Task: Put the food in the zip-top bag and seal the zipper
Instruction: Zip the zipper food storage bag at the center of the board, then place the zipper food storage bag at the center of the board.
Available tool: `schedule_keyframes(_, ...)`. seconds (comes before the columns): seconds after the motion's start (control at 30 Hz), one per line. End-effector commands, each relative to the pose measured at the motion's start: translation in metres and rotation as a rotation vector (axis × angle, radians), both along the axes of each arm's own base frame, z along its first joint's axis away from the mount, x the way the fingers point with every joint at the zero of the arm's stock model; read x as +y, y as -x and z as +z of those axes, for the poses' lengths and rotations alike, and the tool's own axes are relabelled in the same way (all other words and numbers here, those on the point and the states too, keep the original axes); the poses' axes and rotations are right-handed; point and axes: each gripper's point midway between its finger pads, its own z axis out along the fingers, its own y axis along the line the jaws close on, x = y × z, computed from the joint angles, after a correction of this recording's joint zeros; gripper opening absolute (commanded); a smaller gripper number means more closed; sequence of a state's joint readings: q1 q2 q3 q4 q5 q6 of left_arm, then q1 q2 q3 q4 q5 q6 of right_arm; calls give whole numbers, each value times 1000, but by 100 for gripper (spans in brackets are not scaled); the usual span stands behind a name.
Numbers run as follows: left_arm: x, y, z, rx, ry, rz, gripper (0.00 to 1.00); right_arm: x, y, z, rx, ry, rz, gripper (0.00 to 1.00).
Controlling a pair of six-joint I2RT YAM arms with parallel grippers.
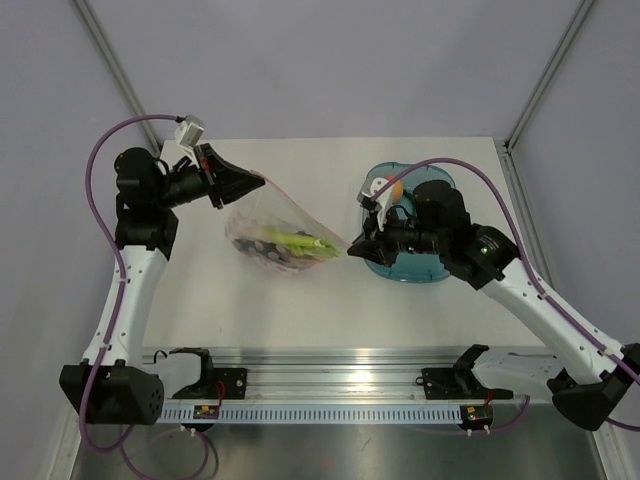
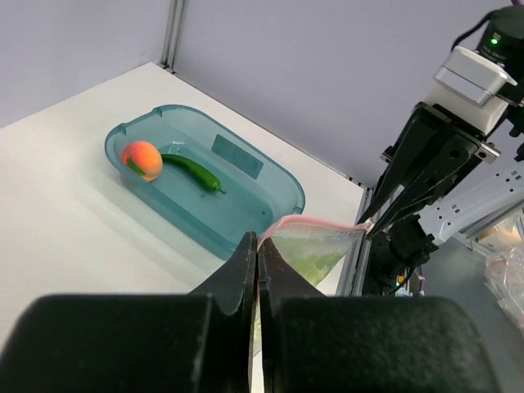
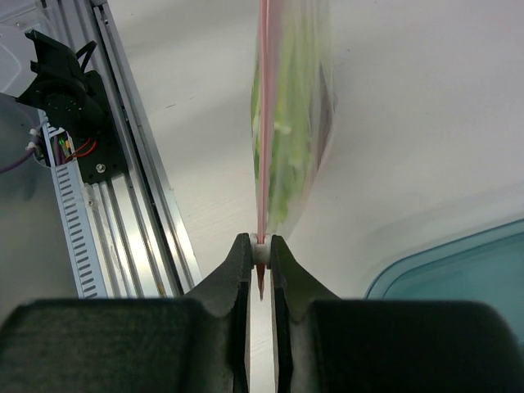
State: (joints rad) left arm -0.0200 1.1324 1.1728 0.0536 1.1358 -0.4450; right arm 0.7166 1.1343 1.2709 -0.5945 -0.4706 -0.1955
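Observation:
The zip-top bag (image 1: 280, 240) hangs stretched between both grippers above the table. Light green stalks (image 1: 295, 241) and other food lie inside it. Its pinkish-red zipper (image 1: 305, 212) runs taut from one gripper to the other. My left gripper (image 2: 259, 246) is shut on the bag's (image 2: 315, 250) left corner, at the zipper's (image 2: 315, 223) end. My right gripper (image 3: 260, 250) is shut on the zipper's small white slider at the other end of the zipper (image 3: 263, 123). A round orange peach (image 2: 142, 160) and a dark green chili (image 2: 192, 171) lie in the teal tray (image 2: 282, 184).
The teal tray (image 1: 400, 275) sits on the table's right side, partly under my right arm (image 1: 470, 245). An aluminium rail (image 1: 330, 365) runs along the near edge. Frame posts stand at the back corners.

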Motion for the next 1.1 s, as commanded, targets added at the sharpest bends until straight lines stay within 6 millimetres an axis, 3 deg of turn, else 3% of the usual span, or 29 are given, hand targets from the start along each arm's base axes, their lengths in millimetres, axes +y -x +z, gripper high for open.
schedule_keyframes(0.0, 20, -21, 28, -117, 38, 147, 0, -21, 7, -8, 25, 16, -85, 0)
schedule_keyframes(0.23, 24, -27, 21, -90, 47, 166, 0, -33, 9, -29, 56, 35, -145, 0)
schedule_keyframes(0.4, 21, -26, 19, -80, 59, 144, 0, -30, 6, -28, 61, 9, -155, 0)
schedule_keyframes(0.5, 20, -27, 18, -68, 75, 134, 0, -21, -7, -17, 35, -27, -176, 0)
schedule_keyframes(0.53, 20, -29, 17, -60, 80, 133, 0, -18, -15, -5, 3, -54, -191, 1)
schedule_keyframes(0.6, 20, -34, 17, -52, 97, 132, 0, -15, -37, -1, -27, -48, -259, 1)
schedule_keyframes(0.63, 20, -36, 21, -58, 102, 133, 0, -12, -46, 17, -77, -70, -270, 1)
schedule_keyframes(0.7, 20, -46, 21, -44, 108, 135, 0, -4, -68, 19, -104, -39, -300, 0)
schedule_keyframes(0.73, 21, -47, 33, -70, 108, 134, 0, -2, -77, 44, -160, -56, -304, 0)
schedule_keyframes(0.77, 21, -56, 31, -57, 109, 136, 0, 4, -93, 39, -160, -24, -324, 0)
schedule_keyframes(0.8, 21, -58, 37, -64, 109, 137, 0, 6, -101, 48, -185, -23, -332, 0)
schedule_keyframes(0.83, 22, -61, 42, -72, 106, 138, 0, 9, -107, 71, -224, -52, -336, 0)
schedule_keyframes(0.87, 22, -62, 54, -90, 105, 137, 0, 16, -116, 70, -223, -42, -338, 0)
schedule_keyframes(0.9, 21, -62, 59, -99, 104, 134, 0, 18, -119, 88, -249, -72, -339, 0)
schedule_keyframes(1.0, 22, -53, 74, -139, 98, 134, 0, 29, -121, 94, -245, -109, -311, 0)
schedule_keyframes(1.07, 20, -46, 69, -133, 88, 125, 0, 34, -114, 94, -226, -137, -277, 0)
